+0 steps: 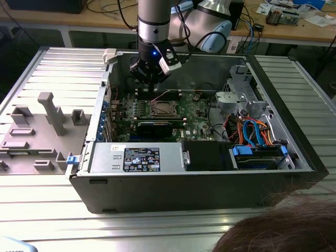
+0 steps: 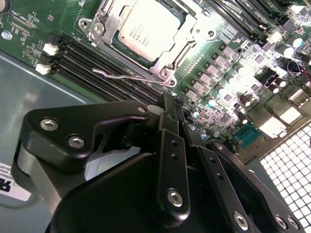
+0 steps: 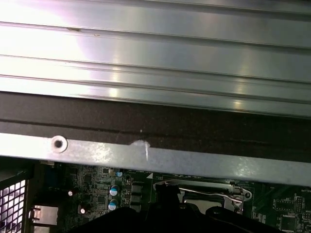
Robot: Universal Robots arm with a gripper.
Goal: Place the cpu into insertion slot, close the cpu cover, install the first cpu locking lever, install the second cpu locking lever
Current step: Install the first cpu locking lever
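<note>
Hanging just above the green board (image 2: 233,77) inside the open computer case (image 1: 173,194), I have my gripper (image 2: 170,109) near the insertion slot (image 1: 160,109), with the fingers (image 2: 167,145) pressed together and nothing between them. In the second wrist view the cpu (image 2: 146,31) lies flat in the slot with the cpu cover (image 2: 108,23) closed as a frame around it, so those parts look done to me. A thin wire locking lever (image 2: 129,74) stands raised, sticking out over the black memory slots (image 2: 92,60), and my fingertips sit just beside its end; it is not hooked under its catch. My worry is this wire: it is springy and thin, and if I push on it off centre it could slip off my fingertips, snap back, and let them strike the board or the row of small capacitors (image 2: 228,68) close by. A lever left unlatched would also leave the cover loose over the chip. The room around me is tight: the case's rear wall (image 3: 155,158) stands close behind my wrist, and in the exterior view loose cables (image 1: 252,131) and a drive cage (image 1: 236,97) crowd the exterior view's right, with the power supply (image 1: 139,157) in front.
</note>
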